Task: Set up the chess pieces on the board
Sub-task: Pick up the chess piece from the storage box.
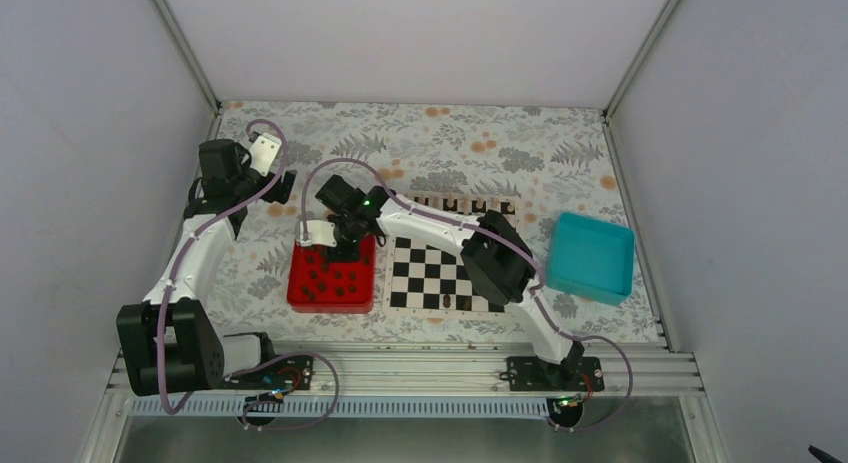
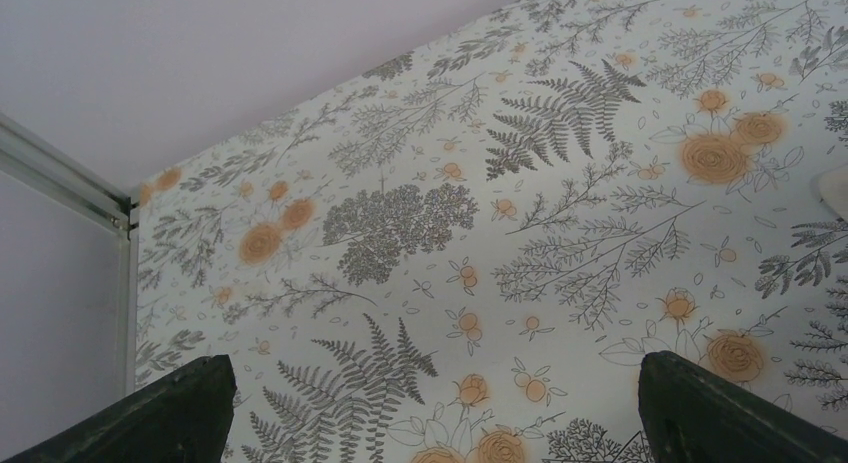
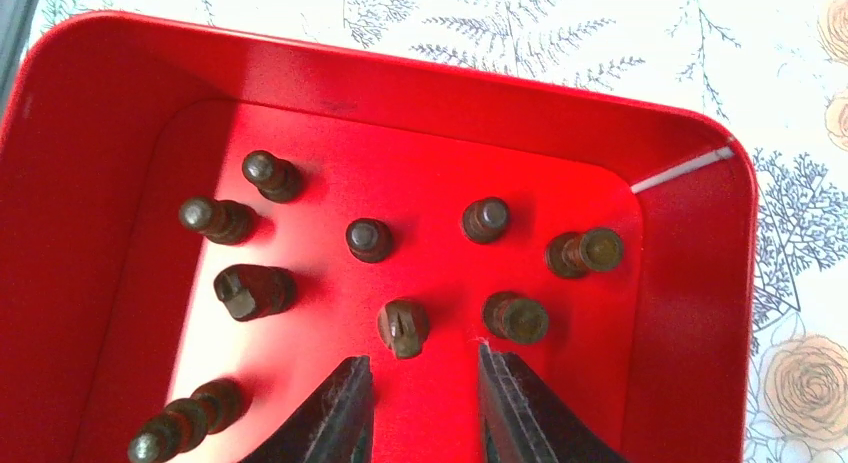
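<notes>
Top view first: the right arm is stretched across to the left, its right end effector (image 1: 345, 249) hanging over the far half of the red tray (image 1: 330, 307). Most of the chess pieces (image 1: 337, 280) lie scattered in that tray. The board (image 1: 445, 263) sits just right of the tray, and a few of the pieces look to be on its far row. The left end effector (image 1: 284, 185) is parked far-left, well apart from it all.

Left wrist view: the left end effector (image 2: 430, 423) is released, its fingers (image 2: 170, 413) spread wide with only the flowered desk (image 2: 560, 233) between them.

Right wrist view: here's the action! The right end effector (image 3: 420, 413) is closing, gripping nothing, and one dark piece (image 3: 404, 326) sits just ahead of the gap, with a neighbour (image 3: 515, 319) close on its right.

These look tiny, light and rigid, with rounded, likely slick heads, so they should tip or roll easily. My call is to pinch low around the body, below the head, squarely, and to keep clear of that neighbour.
</notes>
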Robot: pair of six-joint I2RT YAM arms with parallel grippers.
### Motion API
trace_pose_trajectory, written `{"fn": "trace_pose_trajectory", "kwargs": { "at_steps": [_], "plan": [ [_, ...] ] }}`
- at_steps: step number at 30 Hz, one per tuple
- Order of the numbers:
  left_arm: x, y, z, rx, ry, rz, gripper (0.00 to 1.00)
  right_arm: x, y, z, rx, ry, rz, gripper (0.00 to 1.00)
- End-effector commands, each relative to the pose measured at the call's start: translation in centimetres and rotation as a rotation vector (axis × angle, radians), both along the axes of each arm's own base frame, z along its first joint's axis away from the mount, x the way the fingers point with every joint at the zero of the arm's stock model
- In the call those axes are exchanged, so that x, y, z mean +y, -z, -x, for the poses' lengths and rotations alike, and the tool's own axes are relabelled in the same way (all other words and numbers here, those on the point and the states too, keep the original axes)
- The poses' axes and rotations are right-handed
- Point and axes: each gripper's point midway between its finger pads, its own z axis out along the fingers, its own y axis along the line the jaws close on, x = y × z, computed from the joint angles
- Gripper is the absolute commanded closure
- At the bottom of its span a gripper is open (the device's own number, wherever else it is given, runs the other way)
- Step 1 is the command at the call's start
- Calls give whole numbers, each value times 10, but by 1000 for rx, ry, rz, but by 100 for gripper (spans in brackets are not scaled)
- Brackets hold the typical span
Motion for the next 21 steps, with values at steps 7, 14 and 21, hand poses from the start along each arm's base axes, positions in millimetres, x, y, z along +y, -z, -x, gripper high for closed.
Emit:
{"fn": "trace_pose_trajectory", "kwargs": {
  "at_steps": [7,14,21],
  "plan": [
    [-5,-13,2,-35,19,25,0,18,9,17,54,-59,-24,72],
    [-5,-11,3,-32,19,26,0,19,24,14,40,-45,-1,72],
    [-6,-12,4,-34,22,28,0,18,36,11,34,-34,18,73]
  ]
}}
